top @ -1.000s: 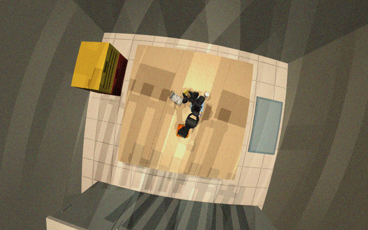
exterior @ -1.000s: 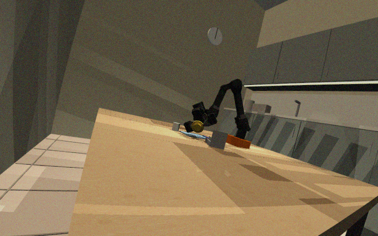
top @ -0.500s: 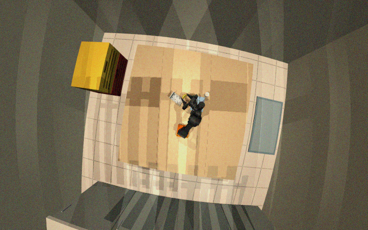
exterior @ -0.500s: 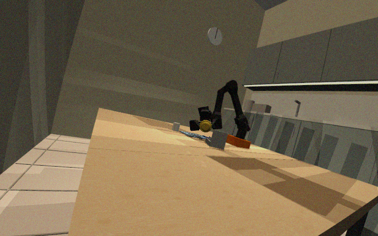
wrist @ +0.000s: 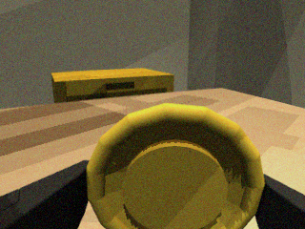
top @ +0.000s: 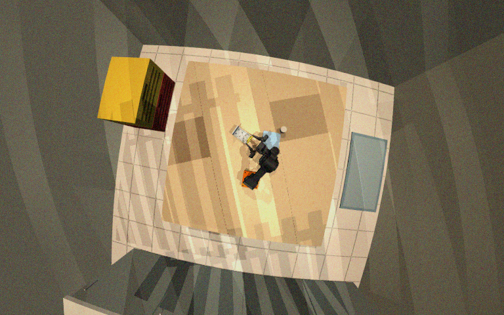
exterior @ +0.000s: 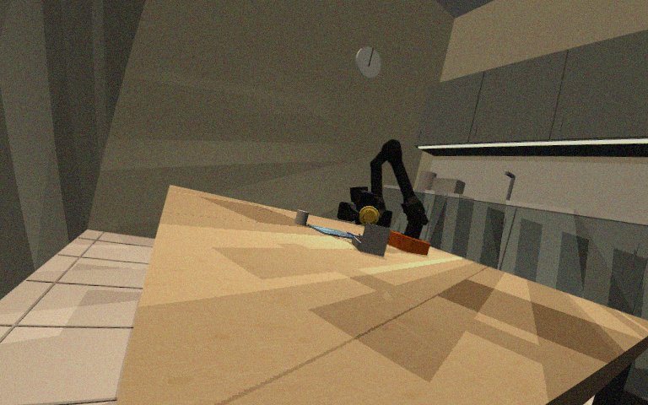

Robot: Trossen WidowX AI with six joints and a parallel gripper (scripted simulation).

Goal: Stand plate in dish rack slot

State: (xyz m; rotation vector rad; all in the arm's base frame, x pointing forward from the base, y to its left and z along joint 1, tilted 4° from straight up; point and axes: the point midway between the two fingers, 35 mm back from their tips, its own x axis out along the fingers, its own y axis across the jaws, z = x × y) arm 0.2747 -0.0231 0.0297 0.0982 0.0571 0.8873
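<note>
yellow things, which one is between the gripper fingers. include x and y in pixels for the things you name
The small round plate point(top: 250, 139) point(exterior: 369, 215) point(wrist: 173, 183), held upright; the other, a big boxy yellow unit point(top: 124, 88) point(wrist: 114, 74), stands off beyond the table.

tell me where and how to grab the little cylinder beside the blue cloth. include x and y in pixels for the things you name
Best gripped round its upright side wall, probably about mid-height, fingers coming down from above on opposite sides. The grey cylinder point(top: 283, 128) point(exterior: 301, 218) stands upright and looks round from the top, so most finger pairings should fit; I'd avoid the side facing the cloth point(top: 272, 138) point(exterior: 329, 230).

Dish rack point(top: 235, 130) point(exterior: 375, 240) stands low — open air (above it) clears.
</note>
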